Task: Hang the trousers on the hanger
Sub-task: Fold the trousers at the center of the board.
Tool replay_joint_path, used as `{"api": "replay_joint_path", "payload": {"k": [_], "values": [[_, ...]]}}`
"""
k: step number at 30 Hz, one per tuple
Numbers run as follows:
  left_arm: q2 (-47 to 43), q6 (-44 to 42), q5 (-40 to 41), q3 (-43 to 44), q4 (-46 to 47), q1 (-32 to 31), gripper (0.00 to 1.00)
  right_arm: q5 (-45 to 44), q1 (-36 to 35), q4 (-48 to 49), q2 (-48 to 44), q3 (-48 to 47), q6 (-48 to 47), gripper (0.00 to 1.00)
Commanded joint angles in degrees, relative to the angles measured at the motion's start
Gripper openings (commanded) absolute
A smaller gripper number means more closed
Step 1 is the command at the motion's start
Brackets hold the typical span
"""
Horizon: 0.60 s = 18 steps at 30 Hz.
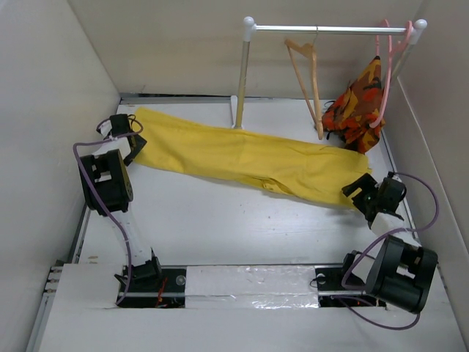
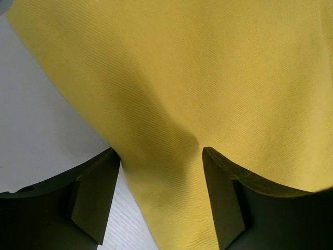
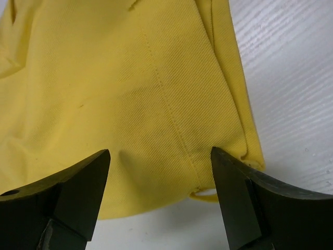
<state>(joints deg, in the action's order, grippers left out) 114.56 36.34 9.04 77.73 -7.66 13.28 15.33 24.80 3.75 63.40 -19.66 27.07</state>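
On the counter (image 1: 220, 227), mid-scene: trousers (image 1: 242, 158) flat, left to right; hanger (image 1: 308, 77) on the far rail (image 1: 337, 30). Left claw (image 2: 160, 156) and right claw (image 3: 160, 156) gape over the ends, empty. Risk: shallow pinch, cloth slips out.

From my station I see a white clothes rail (image 1: 330, 30) at the tabletop's (image 1: 220, 220) far right. On its right end hangs a thin pink hanger (image 1: 385, 73) with an orange-red patterned garment (image 1: 355, 106).

No lettering can be read on the trousers (image 1: 242, 158) or hanger (image 1: 316, 95) (any view); no legible labels.
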Motion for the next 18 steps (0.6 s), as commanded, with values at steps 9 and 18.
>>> {"api": "replay_joint_path", "payload": {"k": [9, 18], "values": [[1.27, -0.30, 0.36, 2.24, 2.30, -1.41, 0.00, 0.85, 0.87, 7.69, 5.96, 0.24, 2.29, 0.20], [-1.53, -3.99, 13.98, -2.32, -2.44, 1.39, 0.00, -1.72, 7.71, -1.36, -7.21, 0.76, -2.54, 0.00]]}}
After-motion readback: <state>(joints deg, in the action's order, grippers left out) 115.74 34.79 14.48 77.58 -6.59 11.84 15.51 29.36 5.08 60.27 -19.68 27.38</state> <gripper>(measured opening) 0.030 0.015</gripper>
